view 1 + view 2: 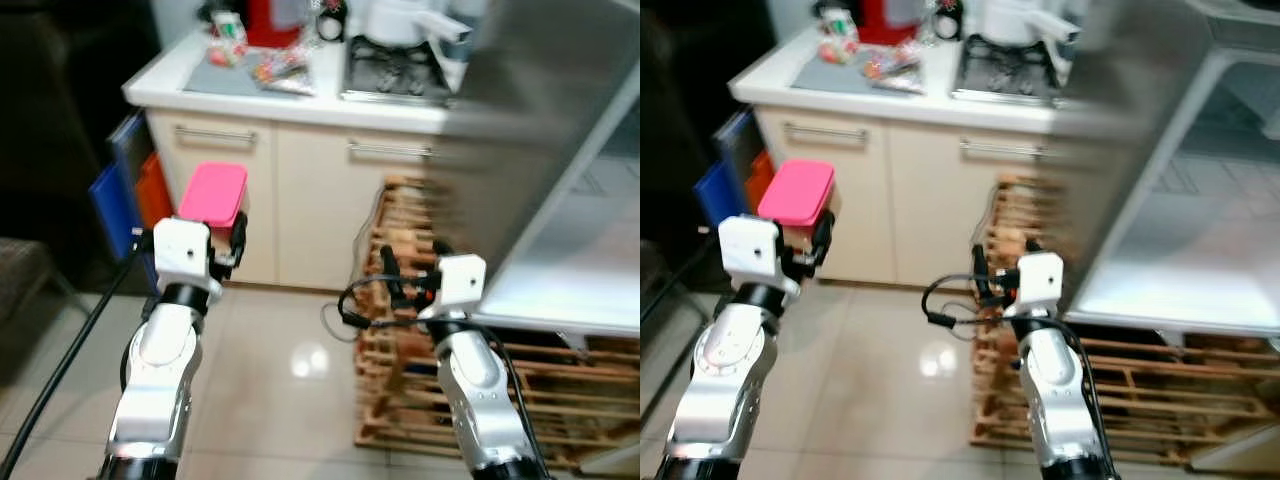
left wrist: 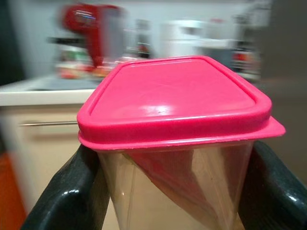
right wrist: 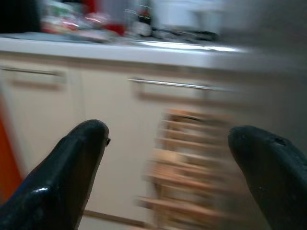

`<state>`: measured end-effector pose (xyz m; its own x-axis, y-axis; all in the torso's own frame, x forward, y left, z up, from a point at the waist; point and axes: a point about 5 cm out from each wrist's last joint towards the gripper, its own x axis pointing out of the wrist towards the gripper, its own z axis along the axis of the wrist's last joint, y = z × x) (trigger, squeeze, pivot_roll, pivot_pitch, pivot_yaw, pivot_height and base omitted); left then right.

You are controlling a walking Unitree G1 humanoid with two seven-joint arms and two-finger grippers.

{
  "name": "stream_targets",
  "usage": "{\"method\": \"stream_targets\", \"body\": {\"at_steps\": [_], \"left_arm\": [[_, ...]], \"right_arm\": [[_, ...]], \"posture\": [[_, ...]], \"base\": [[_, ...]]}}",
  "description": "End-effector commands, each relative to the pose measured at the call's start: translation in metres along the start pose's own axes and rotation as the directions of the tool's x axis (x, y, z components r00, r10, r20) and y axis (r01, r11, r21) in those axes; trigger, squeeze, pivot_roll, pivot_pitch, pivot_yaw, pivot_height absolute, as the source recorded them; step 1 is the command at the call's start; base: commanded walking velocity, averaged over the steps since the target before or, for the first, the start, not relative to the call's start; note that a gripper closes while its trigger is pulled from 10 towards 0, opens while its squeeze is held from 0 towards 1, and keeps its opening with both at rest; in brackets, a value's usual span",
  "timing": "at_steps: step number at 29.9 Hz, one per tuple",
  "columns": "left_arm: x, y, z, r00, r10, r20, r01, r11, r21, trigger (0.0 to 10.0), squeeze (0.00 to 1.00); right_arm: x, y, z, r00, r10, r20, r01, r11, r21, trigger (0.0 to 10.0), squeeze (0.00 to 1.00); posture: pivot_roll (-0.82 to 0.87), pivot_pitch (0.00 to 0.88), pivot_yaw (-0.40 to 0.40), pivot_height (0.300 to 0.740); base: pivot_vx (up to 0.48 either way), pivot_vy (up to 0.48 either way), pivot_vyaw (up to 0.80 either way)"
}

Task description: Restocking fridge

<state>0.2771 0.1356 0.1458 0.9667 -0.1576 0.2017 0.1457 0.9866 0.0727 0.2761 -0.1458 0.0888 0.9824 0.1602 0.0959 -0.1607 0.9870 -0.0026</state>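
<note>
A clear plastic container with a pink lid (image 1: 212,194) is held upright in my left gripper (image 1: 222,240), whose two black fingers (image 2: 72,201) press its sides below the lid (image 2: 177,96). My right gripper (image 1: 412,268) stands open and empty at waist height, pointing at the cream cabinets (image 3: 120,124). The open fridge (image 1: 590,270) is on the right, its grey side wall facing the counter and a pale shelf (image 1: 1200,270) showing inside.
A white counter (image 1: 240,95) carries a red appliance (image 1: 272,22), packets, a stove (image 1: 395,70) and a white kettle. A wooden pallet (image 1: 440,400) lies under the fridge side. Blue and orange panels (image 1: 130,190) lean at the cabinet's left. The floor is glossy tile.
</note>
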Motion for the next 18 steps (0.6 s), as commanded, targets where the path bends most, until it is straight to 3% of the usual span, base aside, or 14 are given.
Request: {"method": "stream_targets", "body": {"at_steps": [1, 7, 18], "left_arm": [[-0.001, 0.005, 0.002, 1.0, 0.008, 0.012, -0.008, 1.0, 0.025, 10.0, 0.0], [0.004, 0.004, 0.0, 1.0, -0.024, -0.006, 0.024, 0.999, 0.03, 10.0, 0.0], [0.01, 0.002, 0.0, 0.999, -0.034, 0.02, 0.034, 0.999, 0.032, 10.0, 0.0]], "right_arm": [[0.004, 0.002, 0.004, 1.0, -0.016, 0.018, 0.015, 1.0, 0.022, 10.0, 0.0], [0.001, -0.006, 0.005, 0.999, -0.035, 0.016, 0.035, 0.999, -0.012, 10.0, 0.0], [0.0, -0.015, 0.004, 0.999, -0.05, 0.005, 0.05, 0.999, -0.019, 10.0, 0.0]], "posture": [[0.0, 0.0, -0.015, 0.74], [-0.06, 0.0, 0.018, 0.74], [-0.06, 0.0, -0.005, 0.74]], "base": [[0.0, 0.0, 0.0], [0.0, 0.0, 0.0], [0.0, 0.0, 0.0]]}}
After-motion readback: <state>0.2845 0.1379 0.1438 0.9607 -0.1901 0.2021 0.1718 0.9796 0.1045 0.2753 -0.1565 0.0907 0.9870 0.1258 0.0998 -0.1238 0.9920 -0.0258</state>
